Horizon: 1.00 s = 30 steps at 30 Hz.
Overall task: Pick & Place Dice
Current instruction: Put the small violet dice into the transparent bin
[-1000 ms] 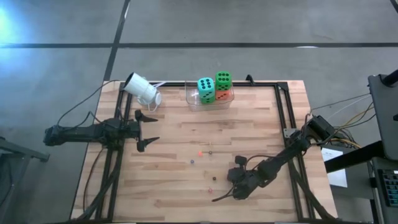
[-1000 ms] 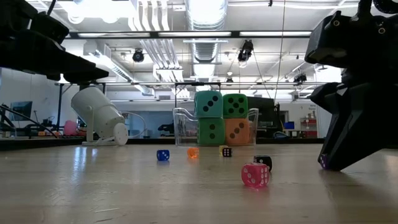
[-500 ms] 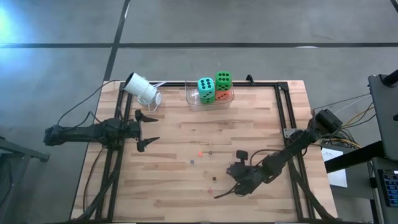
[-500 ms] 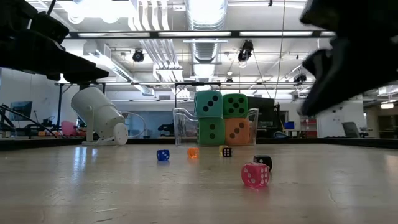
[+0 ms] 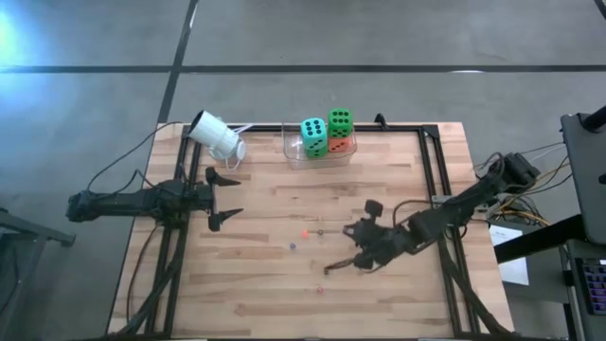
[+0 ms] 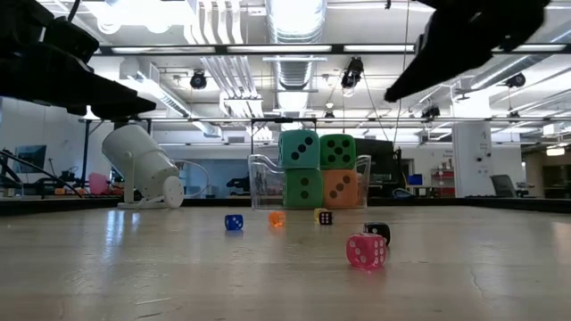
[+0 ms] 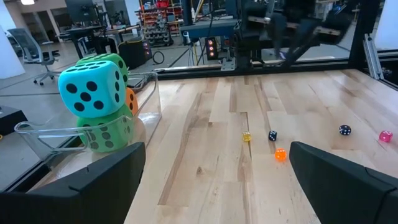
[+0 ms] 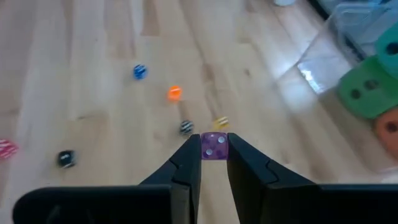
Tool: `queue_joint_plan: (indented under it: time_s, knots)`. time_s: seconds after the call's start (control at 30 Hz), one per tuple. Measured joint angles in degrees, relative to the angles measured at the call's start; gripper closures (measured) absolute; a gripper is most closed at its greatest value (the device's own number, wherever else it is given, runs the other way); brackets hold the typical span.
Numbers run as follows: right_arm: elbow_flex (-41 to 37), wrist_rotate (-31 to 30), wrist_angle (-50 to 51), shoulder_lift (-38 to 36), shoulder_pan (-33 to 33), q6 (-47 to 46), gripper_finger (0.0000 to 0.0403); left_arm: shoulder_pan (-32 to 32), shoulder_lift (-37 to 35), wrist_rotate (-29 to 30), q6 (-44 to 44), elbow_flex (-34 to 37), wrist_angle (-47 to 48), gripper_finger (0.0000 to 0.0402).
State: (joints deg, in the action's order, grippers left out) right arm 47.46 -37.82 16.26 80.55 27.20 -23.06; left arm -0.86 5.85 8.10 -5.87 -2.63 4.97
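Note:
Four big soft dice sit stacked in a clear bin [image 5: 322, 152] at the far edge: teal [image 5: 313, 135] and green [image 5: 340, 121] on top, a green one [image 6: 303, 188] and the orange-red one [image 6: 339, 188] below. Tiny dice lie mid-table: orange [image 5: 304, 232], blue [image 5: 292, 246], pink [image 6: 366, 251], black [image 6: 376, 232]. My right gripper [image 8: 214, 150], over the table's middle-right [image 5: 331, 268], is shut on a tiny purple die. My left gripper [image 5: 234, 197] waits open at the table's left, also seen in the left wrist view [image 7: 217, 149]. My right gripper pinches the tiny purple die [image 8: 214, 147] between its two fingertips [image 8: 191, 155], one on each opposite face, at their very ends. The fingers point toward the table's left, slanting down. The die is lifted clear of the table.
A white cup [image 5: 218, 137] lies tilted at the far left corner, beside the bin. A black frame rail [image 5: 431, 170] runs along the table's right side. Bare wood [image 5: 256, 284] spreads over the near-left part of the table.
My right gripper, holding the purple die, has risen off the table and moved toward the far edge, in the direction of the bin. In the low view it went from resting on the tabletop to high above it. The other dice have stayed put.

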Motion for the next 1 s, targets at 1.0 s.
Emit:
queue_joint_plan:
  time_s: [1.0]
  knots:
    - [-2.5,18.9,-3.5,-7.3,-39.2,20.3,0.0345,0.0,0.0,0.0,0.0,0.0,0.0,0.0002]
